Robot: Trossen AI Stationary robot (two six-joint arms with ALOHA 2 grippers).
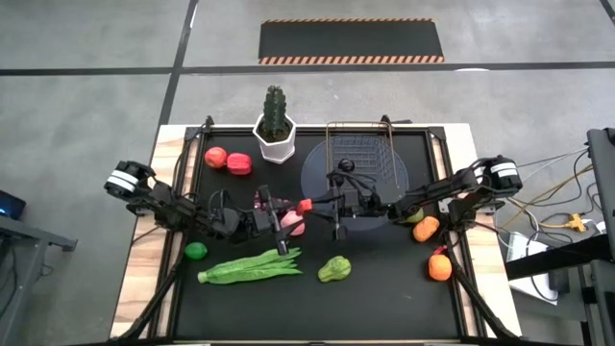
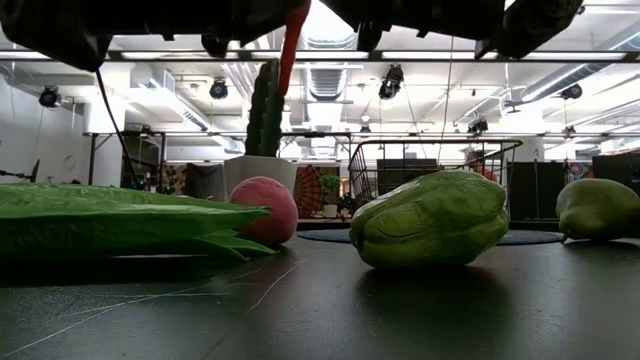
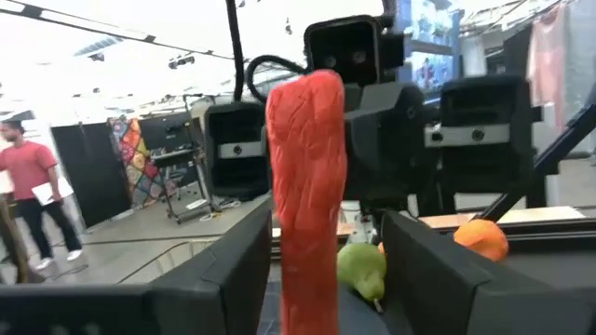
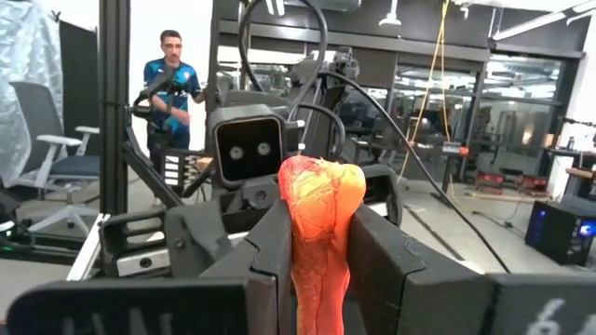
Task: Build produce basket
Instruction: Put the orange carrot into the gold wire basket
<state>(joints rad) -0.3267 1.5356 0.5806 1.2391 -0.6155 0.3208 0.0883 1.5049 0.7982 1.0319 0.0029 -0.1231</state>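
Currently, high view: my left gripper (image 1: 296, 208) and right gripper (image 1: 325, 204) meet nose to nose over the middle of the table (image 1: 384, 303), only the right one holding the carrot (image 1: 305, 205) in the air between them; the peach (image 1: 291, 223) lies just under my left jaws; the basket (image 1: 362, 157) sits on the round grey plate (image 1: 315, 178) behind my right arm, with a dark round item inside that I can't identify; cactus pot (image 1: 276, 127) stands left of the plate; two tomatoes (image 1: 228, 160) left of the pot; lime (image 1: 196, 251), green beans (image 1: 252, 266) and the wrinkled green vegetable (image 1: 333, 269) lie along the near side; pear (image 1: 419, 216) and two oranges (image 1: 433, 248) sit near the right edge.

Low view: carrot hangs point-down from above (image 2: 293, 40), clear of the table; beans (image 2: 110, 220), peach (image 2: 266, 210), green vegetable (image 2: 432, 220) and pear (image 2: 598, 208) rest on the table; basket (image 2: 430, 168) stands behind.

Left wrist view: my left jaws are open around the carrot (image 3: 307, 195), with a clear gap to the right-hand finger; right gripper faces me just behind it; pear (image 3: 361, 268) and an orange (image 3: 481, 239) lie beyond; a person (image 3: 33, 205) walks in the room.

Right wrist view: my right jaws clamp the carrot's (image 4: 317, 228) thick end, fingers (image 4: 382, 261) touching both sides; a person (image 4: 169, 88) stands behind.
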